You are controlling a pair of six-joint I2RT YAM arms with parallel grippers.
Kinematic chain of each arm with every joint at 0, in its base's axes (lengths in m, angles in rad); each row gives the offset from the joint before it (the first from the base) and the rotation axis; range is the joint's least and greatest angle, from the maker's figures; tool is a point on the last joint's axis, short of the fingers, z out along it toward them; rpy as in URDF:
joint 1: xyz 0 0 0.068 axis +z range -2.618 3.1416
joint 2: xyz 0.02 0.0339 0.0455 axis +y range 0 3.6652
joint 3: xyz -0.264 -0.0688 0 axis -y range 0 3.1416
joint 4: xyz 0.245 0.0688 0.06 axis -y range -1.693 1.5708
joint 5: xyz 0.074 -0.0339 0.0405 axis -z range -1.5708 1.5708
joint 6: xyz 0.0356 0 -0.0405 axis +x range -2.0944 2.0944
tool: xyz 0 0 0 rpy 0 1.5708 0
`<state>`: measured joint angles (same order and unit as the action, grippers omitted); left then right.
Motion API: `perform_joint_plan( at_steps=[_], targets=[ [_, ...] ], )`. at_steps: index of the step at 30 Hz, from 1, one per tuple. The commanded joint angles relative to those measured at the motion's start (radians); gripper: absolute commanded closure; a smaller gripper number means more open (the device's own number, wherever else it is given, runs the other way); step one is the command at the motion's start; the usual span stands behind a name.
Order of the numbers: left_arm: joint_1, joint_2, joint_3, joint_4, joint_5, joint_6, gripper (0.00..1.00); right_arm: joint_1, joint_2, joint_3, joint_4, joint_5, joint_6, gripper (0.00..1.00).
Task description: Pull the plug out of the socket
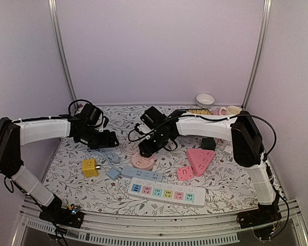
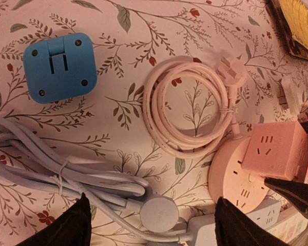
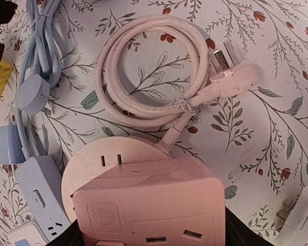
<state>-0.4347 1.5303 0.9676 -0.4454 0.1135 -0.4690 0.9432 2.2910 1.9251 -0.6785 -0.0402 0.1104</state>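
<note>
A pink cube plug (image 3: 149, 205) sits plugged on top of a round pink socket (image 3: 102, 159), whose coiled pink cable (image 3: 149, 72) lies beyond it. My right gripper (image 3: 149, 233) is shut on the cube, one finger on each side. From above, the right gripper (image 1: 146, 147) is over the round socket (image 1: 143, 163). My left gripper (image 2: 151, 218) is open and empty, low over a bundled blue cable (image 2: 51, 174), just left of the round socket (image 2: 233, 182) and cube (image 2: 277, 148). It shows in the top view (image 1: 110, 138) as well.
A blue power strip (image 1: 142, 175) and a white strip with coloured outlets (image 1: 167, 193) lie in front. A yellow cube (image 1: 90, 167) is at left, with a pink triangular socket (image 1: 200, 160) and a black cube (image 1: 208, 143) at right. A blue adapter (image 2: 60, 66) lies near the left gripper.
</note>
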Motion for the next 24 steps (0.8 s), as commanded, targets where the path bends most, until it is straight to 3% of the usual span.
perform_joint_plan(
  at_steps=[1,8,24],
  targets=[
    [-0.043,0.025,-0.009,0.045,0.030,-0.009,0.17,0.002,-0.021,0.041,-0.023,0.100,0.082,0.49],
    [-0.097,0.119,0.038,0.063,0.046,-0.003,0.17,0.003,-0.031,0.070,-0.076,0.222,0.215,0.53],
    [-0.170,0.309,0.184,0.037,0.025,0.026,0.17,0.023,-0.010,0.072,-0.067,0.213,0.400,0.54]
  ],
)
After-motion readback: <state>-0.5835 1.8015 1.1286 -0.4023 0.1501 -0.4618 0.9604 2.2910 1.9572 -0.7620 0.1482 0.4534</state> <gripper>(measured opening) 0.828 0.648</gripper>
